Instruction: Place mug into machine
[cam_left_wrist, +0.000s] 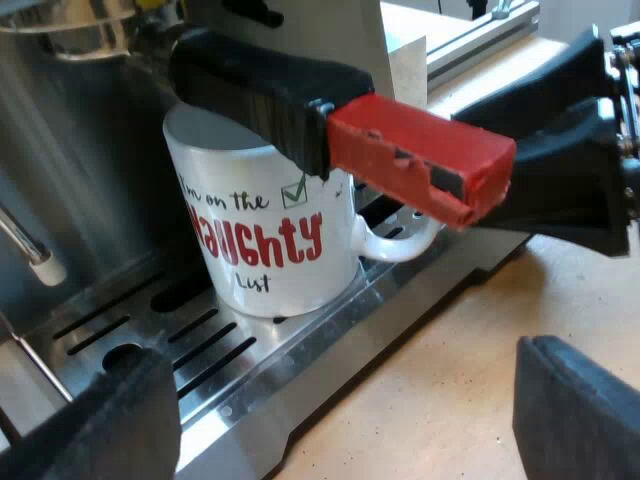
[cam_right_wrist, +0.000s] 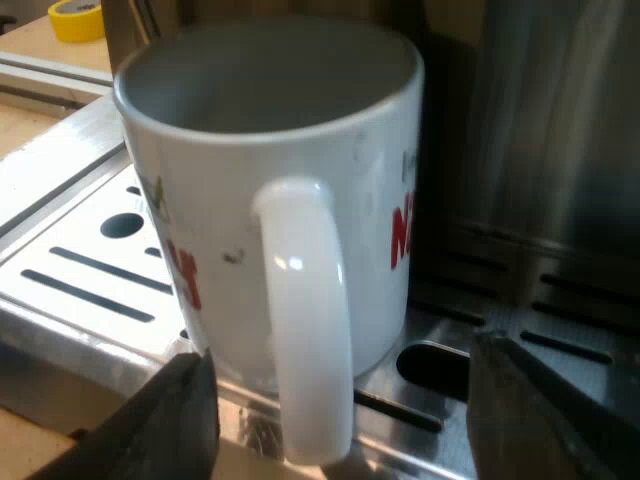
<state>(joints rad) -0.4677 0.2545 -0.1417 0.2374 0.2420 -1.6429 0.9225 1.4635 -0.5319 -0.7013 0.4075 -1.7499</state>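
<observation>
On the slotted drip tray (cam_left_wrist: 300, 350) of the espresso machine (cam_left_wrist: 80, 150), the mug (cam_left_wrist: 265, 230) stands upright, directly under the holder (cam_left_wrist: 260, 90) locked into the machine's front, whose red end (cam_left_wrist: 420, 160) juts out over the mug's rim. The right gripper (cam_right_wrist: 340, 400) has its two fingers spread wide on either side of the mug's loop handle (cam_right_wrist: 305, 320), gripping nothing. The main risk I see lies in its retreat: if it pulls away at a slant, one finger could catch the loop and twist or drag the mug toward the tray's near edge, perhaps tipping it off. Any upward drift could knock the arm against the red end above. The left gripper (cam_left_wrist: 340, 430) hangs in front of the tray, fingers parted and empty; moving it inward could nudge the mug.
</observation>
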